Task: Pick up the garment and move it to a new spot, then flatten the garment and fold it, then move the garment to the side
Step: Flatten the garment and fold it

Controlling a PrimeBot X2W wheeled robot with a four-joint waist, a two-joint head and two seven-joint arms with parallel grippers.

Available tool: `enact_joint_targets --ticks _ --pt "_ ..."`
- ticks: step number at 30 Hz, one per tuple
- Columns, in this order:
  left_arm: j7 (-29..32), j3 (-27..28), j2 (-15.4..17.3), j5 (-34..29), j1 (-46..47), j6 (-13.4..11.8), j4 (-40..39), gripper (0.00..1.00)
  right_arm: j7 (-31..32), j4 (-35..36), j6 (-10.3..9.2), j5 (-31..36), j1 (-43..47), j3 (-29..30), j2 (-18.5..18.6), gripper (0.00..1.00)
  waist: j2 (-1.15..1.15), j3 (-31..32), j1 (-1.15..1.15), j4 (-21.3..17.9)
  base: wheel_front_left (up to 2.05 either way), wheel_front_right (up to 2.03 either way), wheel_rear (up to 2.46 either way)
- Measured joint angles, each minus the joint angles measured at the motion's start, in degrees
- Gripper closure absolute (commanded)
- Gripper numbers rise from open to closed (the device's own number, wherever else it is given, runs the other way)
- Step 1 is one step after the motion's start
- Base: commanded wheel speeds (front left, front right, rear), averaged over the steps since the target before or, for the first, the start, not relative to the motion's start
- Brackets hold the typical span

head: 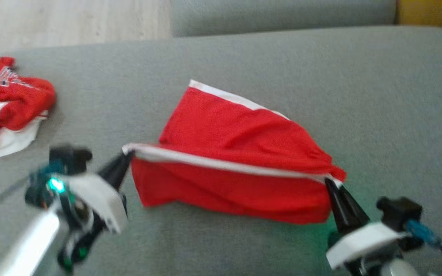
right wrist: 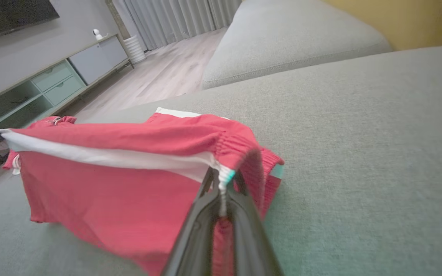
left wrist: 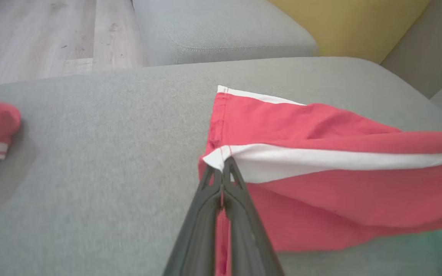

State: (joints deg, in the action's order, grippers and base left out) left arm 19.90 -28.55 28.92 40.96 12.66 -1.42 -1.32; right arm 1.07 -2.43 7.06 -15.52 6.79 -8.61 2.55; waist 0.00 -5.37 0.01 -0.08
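Red garment (head: 240, 153) being held mid-cushion on grey sofa (head: 359, 76). White-striped edge being pinched taut at either end by left gripper (head: 127, 157) and right gripper (head: 329, 184), both clamped on cloth.

Risk being judged: thin corner bite being lost through overstretching; slack lower half being bunched on landing.

Second red garment (head: 10, 103) being left crumpled at sofa's left. Wooden floor (head: 71, 19) and pale cabinet (right wrist: 56, 73) being seen beyond.

I see black tapered fingers (head: 115, 172) and white shells on my left gripper (head: 127, 157) and right gripper (head: 330, 184). A green light (head: 56, 185) glows beside the left shell (head: 98, 201).
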Motion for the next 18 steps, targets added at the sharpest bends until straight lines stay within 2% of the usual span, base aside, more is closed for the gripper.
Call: enact_joint_targets --ticks 8,18 --pt "7.16 -0.62 0.31 -1.53 19.79 3.64 13.4 1.0 -0.01 -9.32 0.0 -4.68 -14.73 -5.97 0.07 1.0 0.0 -6.83 0.01 -5.44 0.0 0.0 0.0" --pt "10.35 -1.41 0.03 -3.61 30.61 5.04 24.05 1.0 -5.39 -19.64 0.0 -9.73 -27.63 -11.67 0.2 1.0 0.0 -15.28 0.01 -12.26 0.0 0.0 0.0"
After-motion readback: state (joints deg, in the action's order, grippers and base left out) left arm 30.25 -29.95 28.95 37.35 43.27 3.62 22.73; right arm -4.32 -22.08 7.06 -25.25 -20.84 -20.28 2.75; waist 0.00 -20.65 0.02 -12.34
